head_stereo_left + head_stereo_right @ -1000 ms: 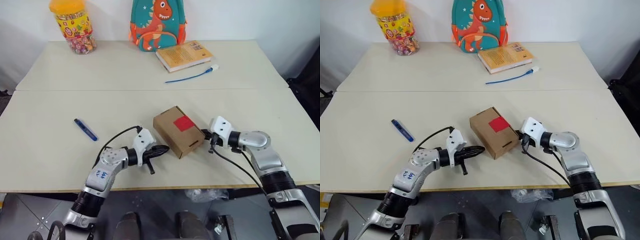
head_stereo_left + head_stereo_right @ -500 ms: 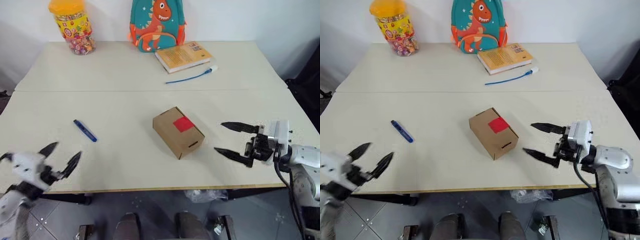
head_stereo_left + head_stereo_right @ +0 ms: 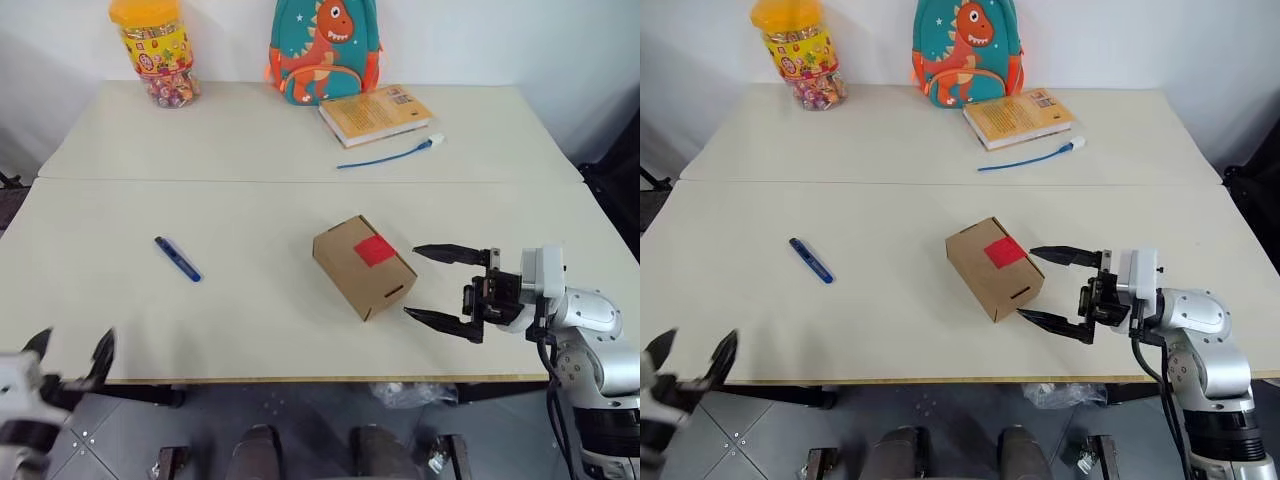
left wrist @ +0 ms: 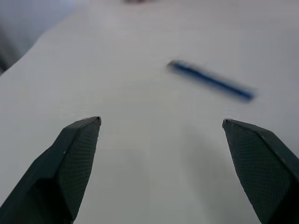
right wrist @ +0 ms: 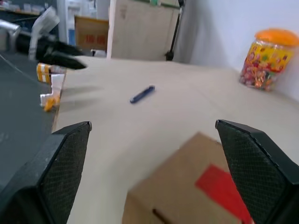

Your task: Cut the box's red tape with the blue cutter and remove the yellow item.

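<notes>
Table (image 3: 250, 330) carries box (image 3: 364, 267), blue cutter (image 3: 178, 259), book (image 3: 375, 113), cable (image 3: 385, 156), jar (image 3: 155, 52), probably backpack (image 3: 324, 50).

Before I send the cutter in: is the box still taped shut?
Shut. The red tape lies whole across the closed top flaps of the box, and the blue cutter lies apart on the table.

Lab or test room staged as a desk. Two pale tables (image 3: 300, 215) pushed together against white wall; props only: candy jar (image 3: 155, 50), dinosaur backpack (image 3: 322, 50), book (image 3: 375, 112), cable (image 3: 385, 155). Stacked cartons (image 5: 96, 35), shelving beyond.
</notes>
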`<action>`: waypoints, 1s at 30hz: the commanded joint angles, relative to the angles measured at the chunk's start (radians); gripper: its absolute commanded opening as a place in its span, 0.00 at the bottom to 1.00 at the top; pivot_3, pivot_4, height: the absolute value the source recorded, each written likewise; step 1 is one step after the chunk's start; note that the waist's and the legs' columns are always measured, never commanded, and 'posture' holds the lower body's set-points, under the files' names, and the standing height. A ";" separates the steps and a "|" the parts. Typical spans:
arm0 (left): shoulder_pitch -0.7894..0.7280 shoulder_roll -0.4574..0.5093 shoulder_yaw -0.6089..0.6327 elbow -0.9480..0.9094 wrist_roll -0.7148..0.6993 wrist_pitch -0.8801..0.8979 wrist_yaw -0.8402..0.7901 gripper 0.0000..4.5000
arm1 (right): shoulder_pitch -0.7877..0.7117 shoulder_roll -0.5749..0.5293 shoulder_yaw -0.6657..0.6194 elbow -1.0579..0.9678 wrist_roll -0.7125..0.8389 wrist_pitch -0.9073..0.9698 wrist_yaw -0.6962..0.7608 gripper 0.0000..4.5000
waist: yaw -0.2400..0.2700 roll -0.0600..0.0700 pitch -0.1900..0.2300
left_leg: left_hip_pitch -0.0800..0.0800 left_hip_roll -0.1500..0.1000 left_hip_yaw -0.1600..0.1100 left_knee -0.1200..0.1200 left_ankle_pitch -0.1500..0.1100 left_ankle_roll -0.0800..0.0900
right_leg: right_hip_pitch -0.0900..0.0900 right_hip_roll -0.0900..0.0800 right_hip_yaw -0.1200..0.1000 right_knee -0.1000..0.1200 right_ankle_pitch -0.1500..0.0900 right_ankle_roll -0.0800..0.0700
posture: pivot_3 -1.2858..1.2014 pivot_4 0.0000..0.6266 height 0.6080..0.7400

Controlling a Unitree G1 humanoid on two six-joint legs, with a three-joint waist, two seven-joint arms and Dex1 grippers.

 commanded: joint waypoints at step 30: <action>-0.747 -0.398 -0.209 0.296 0.417 0.767 0.798 0.90 | 0.038 -0.027 -0.016 -0.144 0.011 0.068 -0.120 1.00 | 0.019 0.004 -0.002 | -0.002 0.004 0.000 0.015 0.001 -0.008 | 0.002 0.008 0.004 0.000 0.004 0.008 | 0.52 0.24 1.00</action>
